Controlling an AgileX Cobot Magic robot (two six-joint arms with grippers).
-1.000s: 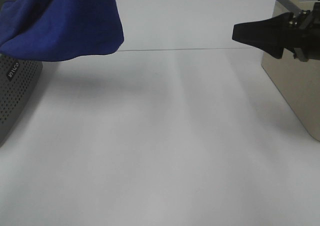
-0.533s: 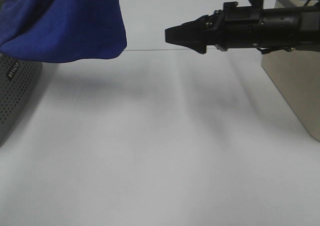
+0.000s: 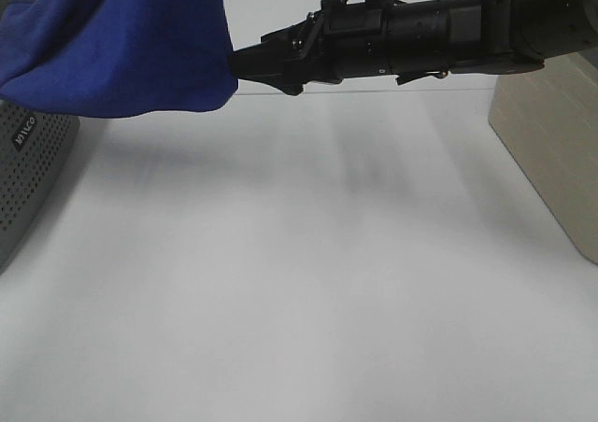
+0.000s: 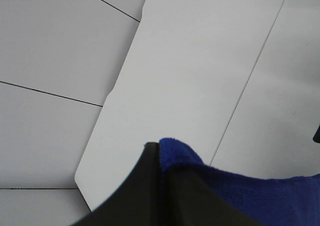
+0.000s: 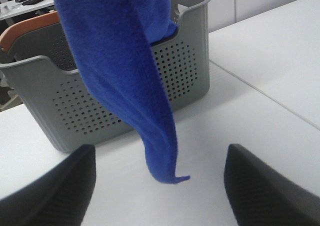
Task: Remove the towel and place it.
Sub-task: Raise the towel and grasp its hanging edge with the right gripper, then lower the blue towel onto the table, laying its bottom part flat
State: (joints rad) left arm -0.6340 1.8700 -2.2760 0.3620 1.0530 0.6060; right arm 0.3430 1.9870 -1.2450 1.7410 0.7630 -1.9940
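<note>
The royal-blue towel (image 3: 121,49) hangs in the air at the top left, partly over the grey basket (image 3: 28,161). In the left wrist view my left gripper (image 4: 159,151) is shut on an edge of the towel (image 4: 240,191); the gripper itself is above the exterior view. My right gripper (image 3: 238,67) reaches across from the right, its tip at the towel's right edge. In the right wrist view the right gripper (image 5: 160,186) is open, and the towel's hanging corner (image 5: 165,176) sits between the two fingers without touching them. No white tag shows.
The perforated grey basket with orange handles (image 5: 75,101) stands behind the hanging towel. A beige basket (image 3: 551,161) stands at the right edge. The white table (image 3: 299,282) spreads between them, with a seam line across its far part.
My right arm has stretched far to the left, from beside the beige basket to the towel's right edge. The towel and the left gripper have hardly moved.
</note>
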